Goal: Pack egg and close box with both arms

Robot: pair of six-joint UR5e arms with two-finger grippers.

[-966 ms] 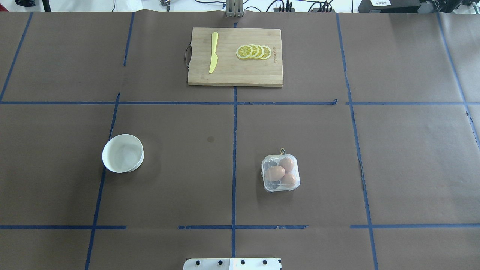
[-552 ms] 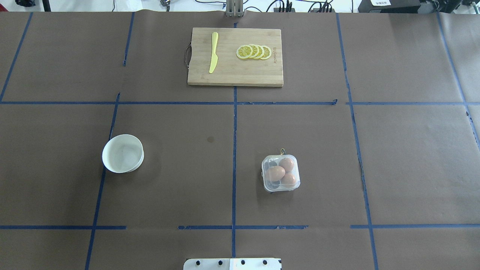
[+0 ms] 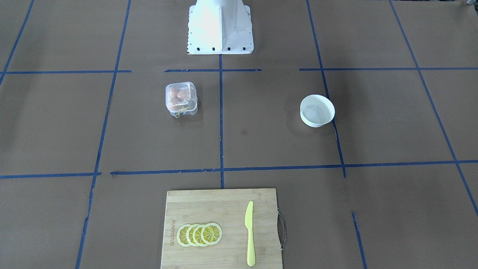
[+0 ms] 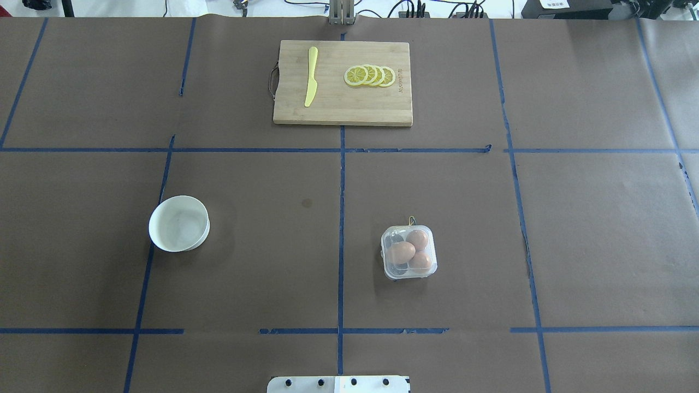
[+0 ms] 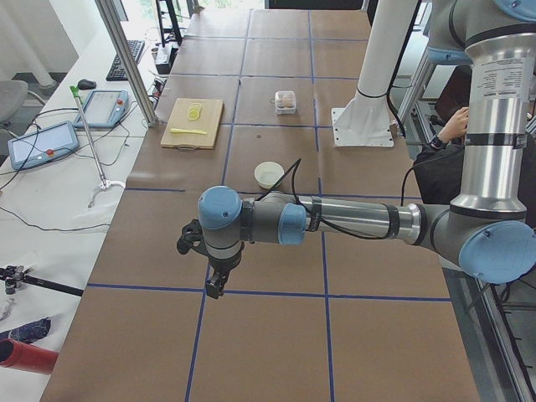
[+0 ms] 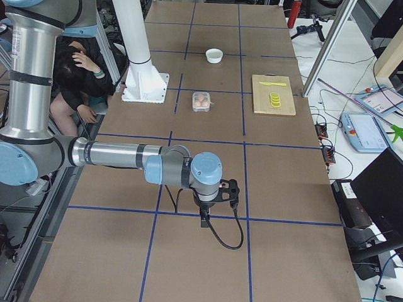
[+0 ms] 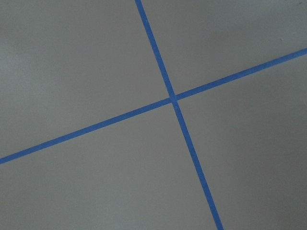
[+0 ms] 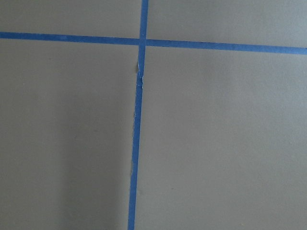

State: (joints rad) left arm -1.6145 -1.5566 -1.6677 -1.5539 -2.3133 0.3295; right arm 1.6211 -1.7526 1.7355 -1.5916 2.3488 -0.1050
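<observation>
The clear box (image 4: 408, 252) stands right of the table's centre line, its lid down over the cells and the yellow string (image 4: 411, 220) at its far edge. Three brown eggs (image 4: 401, 251) lie inside, and I cannot tell which is the task's egg. The box also shows in the front-facing view (image 3: 181, 98). My left gripper (image 5: 213, 289) hangs over bare table far from the box, seen only in the exterior left view. My right gripper (image 6: 204, 221) does likewise in the exterior right view. I cannot tell whether either is open or shut.
An empty white bowl (image 4: 179, 223) sits at the left. A wooden cutting board (image 4: 342, 112) at the far middle carries a yellow knife (image 4: 311, 76) and lemon slices (image 4: 369, 75). The white pedestal (image 3: 219, 26) stands at the near edge. Both wrist views show only brown paper and blue tape.
</observation>
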